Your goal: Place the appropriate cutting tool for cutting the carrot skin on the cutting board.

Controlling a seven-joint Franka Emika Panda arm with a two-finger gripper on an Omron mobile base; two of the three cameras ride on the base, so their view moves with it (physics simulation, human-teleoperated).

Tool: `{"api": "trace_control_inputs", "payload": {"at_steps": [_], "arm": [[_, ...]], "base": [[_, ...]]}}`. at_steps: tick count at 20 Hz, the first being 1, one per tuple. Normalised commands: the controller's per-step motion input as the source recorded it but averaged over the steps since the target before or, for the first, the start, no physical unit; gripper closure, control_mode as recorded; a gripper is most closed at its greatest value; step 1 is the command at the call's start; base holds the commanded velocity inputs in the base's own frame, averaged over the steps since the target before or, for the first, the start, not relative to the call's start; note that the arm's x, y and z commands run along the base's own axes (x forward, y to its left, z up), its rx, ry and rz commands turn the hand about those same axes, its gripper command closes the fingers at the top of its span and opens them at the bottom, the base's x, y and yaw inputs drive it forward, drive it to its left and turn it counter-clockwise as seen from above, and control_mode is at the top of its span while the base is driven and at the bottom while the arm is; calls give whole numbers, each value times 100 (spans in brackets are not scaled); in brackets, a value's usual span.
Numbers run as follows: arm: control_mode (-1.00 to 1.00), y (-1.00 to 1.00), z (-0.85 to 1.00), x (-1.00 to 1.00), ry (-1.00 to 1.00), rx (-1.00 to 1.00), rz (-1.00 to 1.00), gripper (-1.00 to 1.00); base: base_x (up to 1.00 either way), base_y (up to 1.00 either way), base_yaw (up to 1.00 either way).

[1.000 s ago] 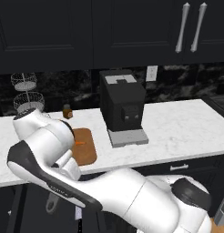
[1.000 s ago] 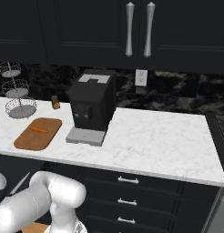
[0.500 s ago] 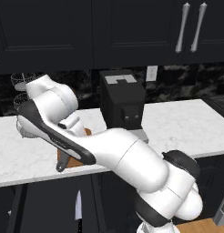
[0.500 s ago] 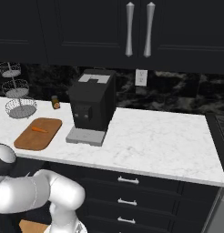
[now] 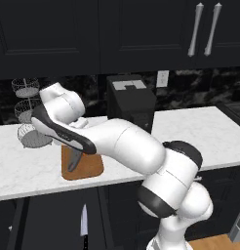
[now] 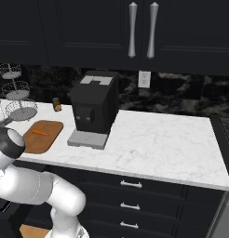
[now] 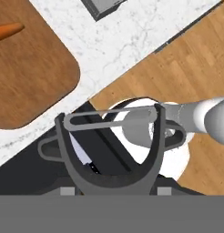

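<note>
One tapered orange carrot (image 6: 40,132) lay on the single brown wooden cutting board (image 6: 42,139), rounded at the corners, on the white marbled counter (image 6: 153,144). The white arm bent low over the board's near edge, where the gripper (image 7: 109,119) clasped one grey metal peeler (image 7: 111,145) by its handle.

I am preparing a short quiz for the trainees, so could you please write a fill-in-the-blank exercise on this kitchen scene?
1. The carrot lies on the ___.
2. In the right base view, the black coffee machine stands to the ___ of the cutting board.
3. The peeler, with its forked head, is ___ in colour.

Missing words: cutting board; right; grey.
</note>
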Motion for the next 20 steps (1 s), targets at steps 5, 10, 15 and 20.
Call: {"api": "trace_control_inputs", "payload": {"at_steps": [5,10,15,20], "arm": [[-100,-5,-56,73,0,0,0,100],[-100,0,-49,52,0,0,0,100],[-100,0,-44,53,0,0,0,100],[-100,0,-37,57,0,1,0,100]], "base": [[0,0,0],[0,0,0],[0,0,0],[0,0,0]]}}
